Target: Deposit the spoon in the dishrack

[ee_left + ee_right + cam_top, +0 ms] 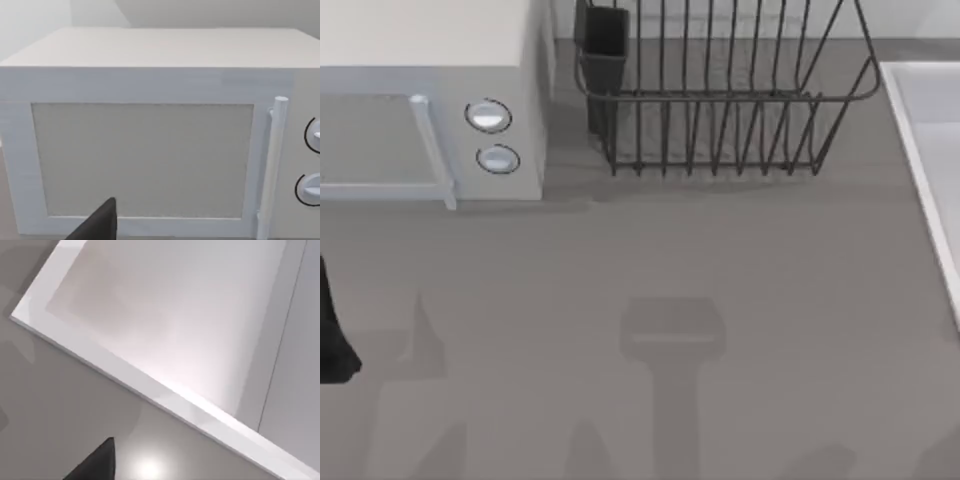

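You have no spoon in sight yet, so judge this as the searching stage, before any pickup. The dishrack (720,100) sits at the far side of the surface (720,280), a dark wire basket with upright bars, and its utensil cup (605,45) hangs at the rack's left corner. Just left of the dishrack stands the white box (430,100) with two round knobs (488,116) on its front, the knobs facing the bare stretch of surface in front of the rack. To the right of the dishrack, a pale tray edge (920,150) runs along the surface.

Your left arm (332,330) is a dark shape well to the left of the dishrack and nearer you than the white box. Its wrist view faces the white box's door (142,160) and handle (272,165), with a dark finger tip (97,225) poking in, so you cannot tell whether that gripper is released or clenched. The right wrist view looks down on the pale tray's corner (150,390), again with one dark finger tip (95,462), and its state is equally unreadable.

Where the spoon lies cannot be told from here. Your next move calls for finding it first, then bringing one gripper down over its handle before carrying it toward the dishrack, likely the utensil cup.
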